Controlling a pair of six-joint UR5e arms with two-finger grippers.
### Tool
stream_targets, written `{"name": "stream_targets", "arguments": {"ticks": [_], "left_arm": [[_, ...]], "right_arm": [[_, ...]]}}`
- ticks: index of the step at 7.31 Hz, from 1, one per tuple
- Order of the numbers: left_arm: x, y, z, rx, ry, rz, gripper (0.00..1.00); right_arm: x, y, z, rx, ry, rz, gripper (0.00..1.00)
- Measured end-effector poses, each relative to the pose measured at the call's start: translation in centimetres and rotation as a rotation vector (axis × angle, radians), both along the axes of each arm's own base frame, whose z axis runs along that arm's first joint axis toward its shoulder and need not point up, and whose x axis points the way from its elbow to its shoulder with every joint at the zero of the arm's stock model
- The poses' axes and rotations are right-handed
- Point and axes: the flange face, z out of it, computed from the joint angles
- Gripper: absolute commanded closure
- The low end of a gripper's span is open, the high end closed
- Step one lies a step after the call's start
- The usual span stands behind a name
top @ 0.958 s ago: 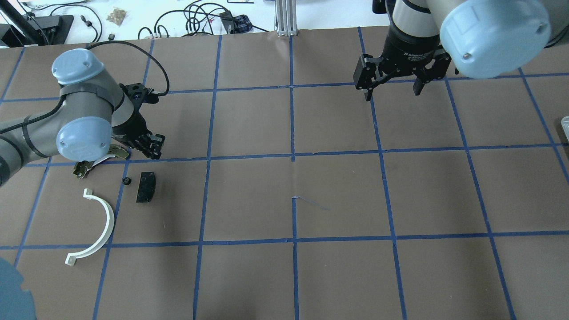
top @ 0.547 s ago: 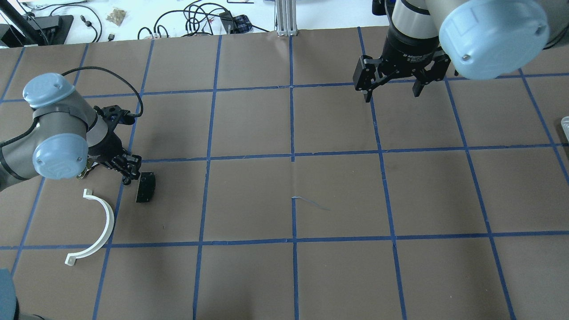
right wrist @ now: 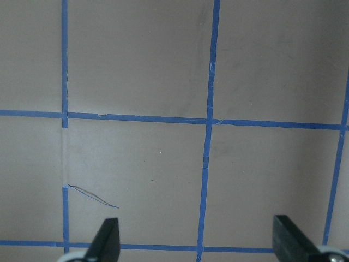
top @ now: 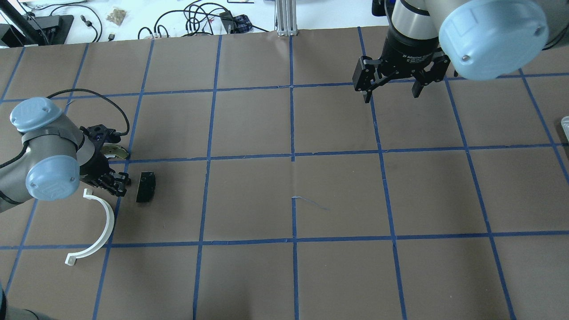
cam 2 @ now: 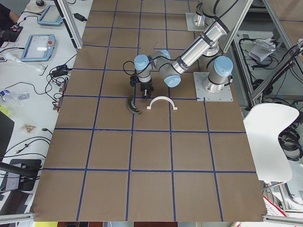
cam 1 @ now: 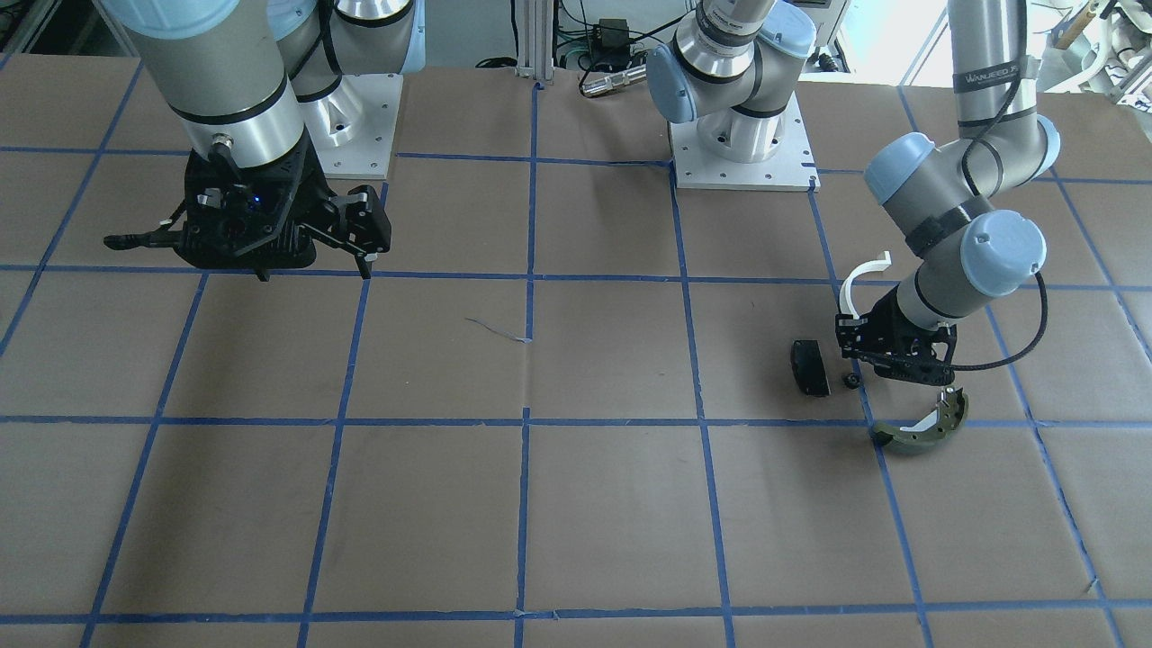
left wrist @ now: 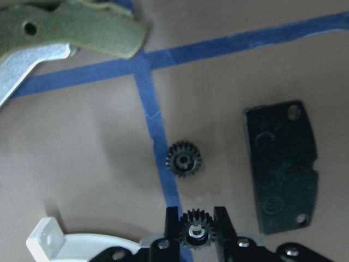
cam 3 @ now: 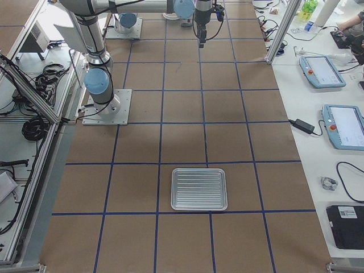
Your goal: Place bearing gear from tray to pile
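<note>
Beside the single black pad (left wrist: 283, 164), a loose gear (left wrist: 184, 160) on tape (left wrist: 150, 109) and a second gear (left wrist: 197, 233), seemingly clamped by left gripper (left wrist: 196, 225); right gripper (right wrist: 197, 229) spread.

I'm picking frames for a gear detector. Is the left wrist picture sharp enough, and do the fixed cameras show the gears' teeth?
Left wrist view: sharp; teeth are distinct on the loose gear and on the gripped gear in the left gripper, with faint, soft shadows. Front-facing view: the loose gear is a small dark blob, no teeth readable. Overhead view: neither gear is discernible.
</note>
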Motion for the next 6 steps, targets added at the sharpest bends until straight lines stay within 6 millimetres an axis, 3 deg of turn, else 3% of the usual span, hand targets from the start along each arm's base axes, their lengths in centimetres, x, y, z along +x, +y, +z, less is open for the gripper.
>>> {"name": "stream_targets", "arguments": {"ticks": [1,4,6], "left_arm": [[-0.4,0.0,-0.3,0.004,0.002,0.001,0.00],[-1.0,-0.4,0.5,-0.015,-0.003,-0.013,0.00],[-1.6,-1.8,4.7,-0.034,-0.014,-0.025,0.00]], "right_arm": [[0.0,0.0,0.0,0.001,0.000,0.000,0.00],[0.0,0.0,-0.1,0.003,0.000,0.000,0.00],[0.0,0.0,-0.2,0.003,0.000,0.000,0.00]]}}
